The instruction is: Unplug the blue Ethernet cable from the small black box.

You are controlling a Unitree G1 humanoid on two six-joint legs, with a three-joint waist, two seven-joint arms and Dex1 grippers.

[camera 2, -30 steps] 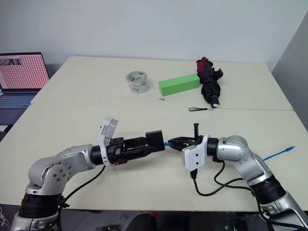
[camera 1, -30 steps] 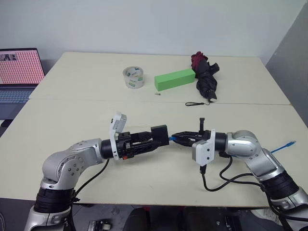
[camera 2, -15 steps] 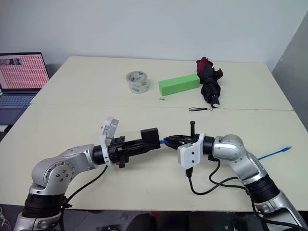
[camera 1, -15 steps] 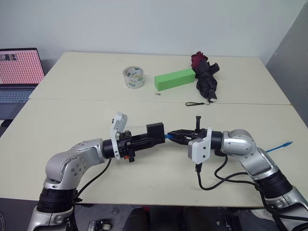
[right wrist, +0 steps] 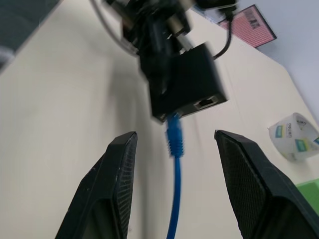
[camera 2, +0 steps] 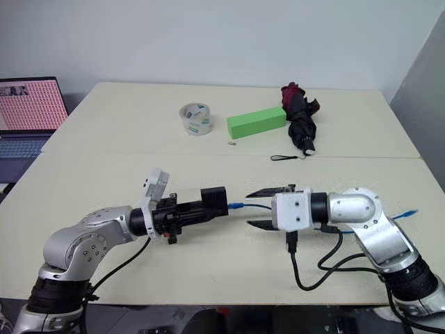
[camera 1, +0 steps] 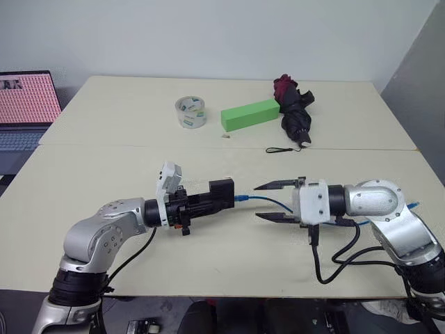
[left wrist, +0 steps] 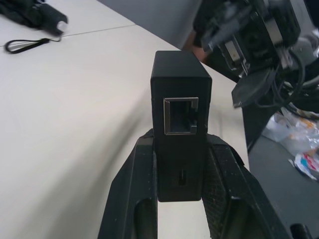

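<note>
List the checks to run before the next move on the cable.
1. Left gripper clamped on the small black box: ok.
2. Box held off the table: ok.
3. Right gripper gripping the blue Ethernet cable: not ok, jaws open on either side of it.
4. Plug out of the box: not ok; it sits in the box's port.
5. Tape roll, green block and umbrella far from both arms: ok.

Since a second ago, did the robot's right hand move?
Yes. The right hand opened and backed off toward the table's right edge, away from the small black box.
</note>
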